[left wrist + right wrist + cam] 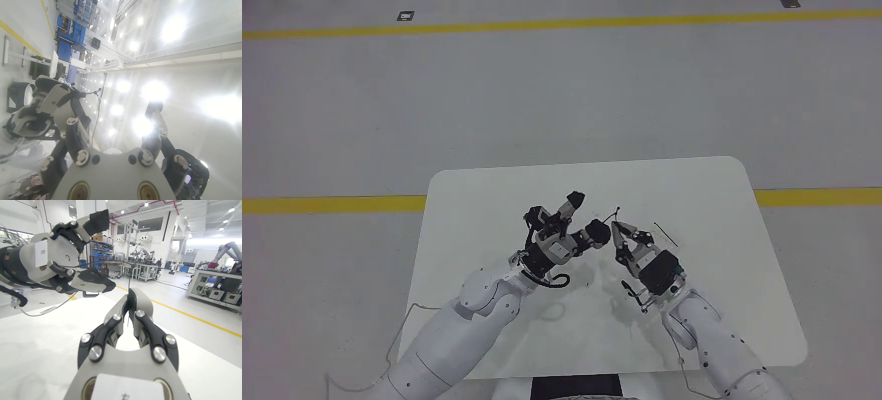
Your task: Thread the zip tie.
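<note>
1. Left side first: the left gripper (103,253) has a white label (41,254) with one printed character on its body.
2. Both tools hang over the middle of the table (482,210), well in from its edges.
3. The left gripper gapes wide. The right gripper (129,298) pinches the zip tie (129,281), which rises between its fingers.
4. Farther right, I see a spare black tie (667,235) lying flat nearby.
</note>
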Controlling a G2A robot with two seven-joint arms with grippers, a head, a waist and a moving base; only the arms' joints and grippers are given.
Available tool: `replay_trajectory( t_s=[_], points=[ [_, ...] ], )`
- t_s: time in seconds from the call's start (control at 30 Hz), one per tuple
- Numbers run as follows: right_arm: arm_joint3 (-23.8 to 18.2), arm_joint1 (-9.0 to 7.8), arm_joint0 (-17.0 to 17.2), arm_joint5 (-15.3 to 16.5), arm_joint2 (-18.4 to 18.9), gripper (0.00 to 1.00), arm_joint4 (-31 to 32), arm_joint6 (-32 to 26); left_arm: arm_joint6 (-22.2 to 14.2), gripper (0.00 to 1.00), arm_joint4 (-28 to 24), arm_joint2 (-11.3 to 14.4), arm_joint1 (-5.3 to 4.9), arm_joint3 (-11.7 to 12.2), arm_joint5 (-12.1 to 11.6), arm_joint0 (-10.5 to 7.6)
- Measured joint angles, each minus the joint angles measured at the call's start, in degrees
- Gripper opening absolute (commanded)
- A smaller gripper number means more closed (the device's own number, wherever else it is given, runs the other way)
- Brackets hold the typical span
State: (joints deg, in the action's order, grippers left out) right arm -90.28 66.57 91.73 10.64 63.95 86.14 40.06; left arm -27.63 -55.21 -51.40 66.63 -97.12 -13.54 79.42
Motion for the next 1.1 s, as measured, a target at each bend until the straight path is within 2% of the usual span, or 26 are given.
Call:
replay_trajectory(
  t_s=[0.4, 0.6, 1.1],
  points=[
    [0.0, 0.11, 0.0, -0.4, 0.1, 0.0, 1.5, -0.1, 0.0, 0.2, 0.0, 0.0, 0.0, 0.0, 0.0, 0.0],
    [0.0, 0.16, 0.0, -0.4, 0.2, 0.0, 1.8, -0.1, 0.0, 0.22, 0.0, 0.0, 0.0, 0.0, 0.0, 0.0],
    [-0.4, 0.23, 0.0, -1.2, 0.6, 0.0, 3.4, -0.3, 0.0, 0.2, 0.0, 0.0, 0.0, 0.0, 0.0, 0.0]
  ],
)
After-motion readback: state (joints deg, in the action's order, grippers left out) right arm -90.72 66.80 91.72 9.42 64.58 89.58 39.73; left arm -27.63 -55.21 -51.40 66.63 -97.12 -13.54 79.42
